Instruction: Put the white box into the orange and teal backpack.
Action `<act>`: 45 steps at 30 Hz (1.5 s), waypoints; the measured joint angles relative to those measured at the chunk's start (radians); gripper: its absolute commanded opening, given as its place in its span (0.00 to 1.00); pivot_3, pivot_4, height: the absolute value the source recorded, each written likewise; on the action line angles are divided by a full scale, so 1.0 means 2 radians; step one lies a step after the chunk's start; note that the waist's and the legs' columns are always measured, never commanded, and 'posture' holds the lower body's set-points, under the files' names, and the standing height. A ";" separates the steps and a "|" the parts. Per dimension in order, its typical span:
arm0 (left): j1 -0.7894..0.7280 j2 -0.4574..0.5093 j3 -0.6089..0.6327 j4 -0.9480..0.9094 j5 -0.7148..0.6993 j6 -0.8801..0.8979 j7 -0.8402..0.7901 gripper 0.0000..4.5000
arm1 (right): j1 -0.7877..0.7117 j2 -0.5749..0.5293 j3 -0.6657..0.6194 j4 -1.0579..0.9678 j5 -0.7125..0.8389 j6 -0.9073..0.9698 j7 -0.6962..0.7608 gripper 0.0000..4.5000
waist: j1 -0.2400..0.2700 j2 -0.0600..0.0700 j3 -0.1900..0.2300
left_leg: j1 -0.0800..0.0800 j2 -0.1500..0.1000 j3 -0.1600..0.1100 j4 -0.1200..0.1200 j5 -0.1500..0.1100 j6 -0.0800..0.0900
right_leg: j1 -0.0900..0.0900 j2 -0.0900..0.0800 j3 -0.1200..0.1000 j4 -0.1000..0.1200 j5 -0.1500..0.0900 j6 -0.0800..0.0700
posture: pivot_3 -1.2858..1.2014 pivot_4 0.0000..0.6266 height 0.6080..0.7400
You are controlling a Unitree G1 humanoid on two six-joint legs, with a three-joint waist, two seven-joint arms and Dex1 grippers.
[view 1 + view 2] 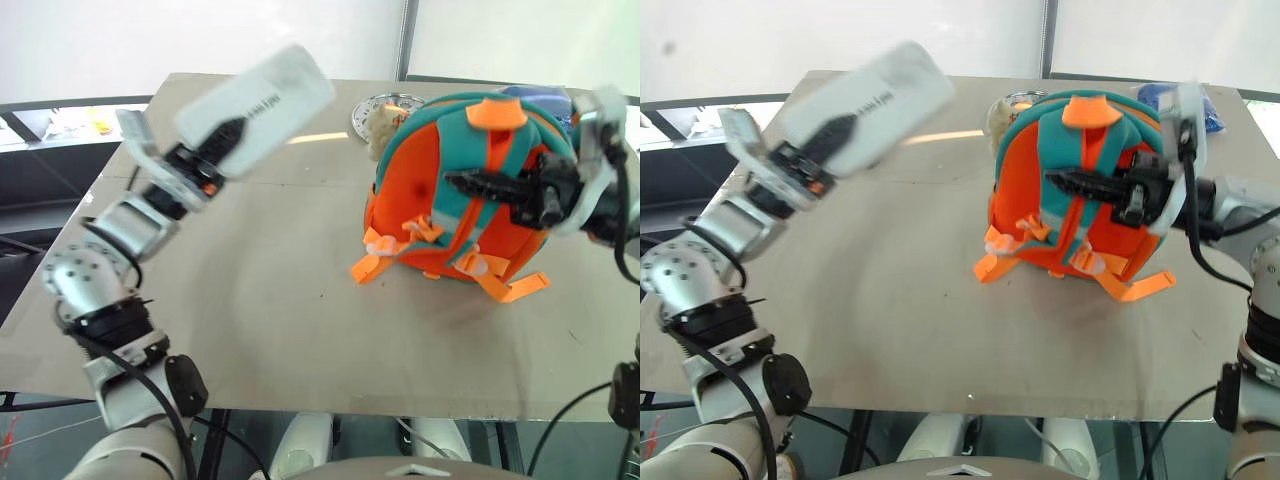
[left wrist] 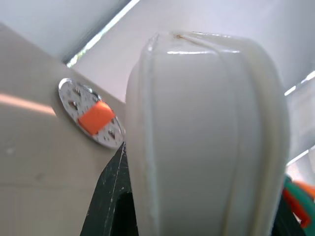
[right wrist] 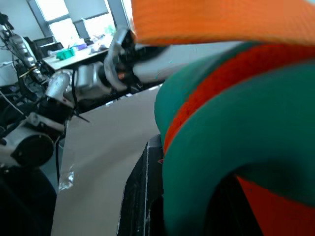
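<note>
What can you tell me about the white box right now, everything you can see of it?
The white box is a flat, elongated case of smooth, glossy plastic with rounded corners, a seam running round its edge and small dark lettering on its broad face. It is closed. The left end effector holds it by one end, black fingers on both broad faces, lifted clear of the table and tilted so its free end points up and toward the orange and teal backpack, which it does not touch.
</note>
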 measured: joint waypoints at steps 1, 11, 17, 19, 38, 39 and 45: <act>0.002 0.008 -0.005 0.000 0.000 0.006 -0.007 0.24 | 0.010 -0.003 0.002 -0.004 -0.001 0.000 0.000 0.01 | 0.000 0.000 0.000 | 0.000 0.000 0.000 0.000 0.000 0.000 | 0.000 0.000 0.000 0.000 0.000 0.000 | 0.52 0.24 0.95; 0.012 0.065 -0.097 0.006 0.060 0.008 -0.130 0.24 | 0.108 -0.051 -0.022 -0.051 0.018 -0.014 0.000 0.01 | -0.001 0.000 0.000 | 0.001 0.000 0.000 0.000 0.000 0.000 | 0.001 0.001 0.000 0.001 0.000 0.000 | 0.52 0.24 0.95; -0.030 0.081 -0.150 0.058 0.134 -0.034 -0.205 0.24 | 0.146 -0.085 -0.037 -0.057 0.017 -0.034 0.020 0.01 | -0.002 -0.001 0.000 | 0.001 0.000 0.001 0.000 0.000 0.000 | 0.001 0.001 0.000 0.001 0.000 0.000 | 0.52 0.24 0.95; -0.036 0.093 -0.174 0.058 0.153 -0.043 -0.246 0.24 | 0.150 -0.088 -0.040 -0.056 0.015 -0.038 0.019 0.01 | -0.003 -0.001 0.000 | 0.001 0.000 0.001 0.000 0.000 0.000 | 0.001 0.001 0.000 0.001 0.000 0.000 | 0.52 0.24 0.95; 0.052 0.184 -0.155 -0.076 0.098 0.045 -0.401 0.24 | 0.082 -0.072 -0.019 0.003 0.009 -0.035 -0.043 0.01 | -0.003 -0.001 0.000 | 0.001 0.002 0.001 0.000 0.000 0.000 | 0.001 0.001 0.000 0.001 0.000 0.000 | 0.52 0.24 0.95; 0.057 0.187 -0.151 -0.084 0.097 0.045 -0.401 0.24 | 0.072 -0.069 -0.018 0.009 0.016 -0.028 -0.051 0.01 | -0.004 -0.001 0.000 | 0.001 0.002 0.001 0.000 0.000 0.000 | 0.001 0.001 0.001 0.001 0.000 0.000 | 0.52 0.24 0.95; 0.078 0.192 -0.133 -0.106 0.094 0.038 -0.399 0.24 | 0.045 -0.066 -0.006 0.026 0.032 -0.009 -0.069 0.01 | -0.004 -0.001 0.000 | 0.001 0.002 0.001 0.000 0.000 0.000 | 0.001 0.001 0.001 0.001 0.000 0.000 | 0.52 0.24 0.95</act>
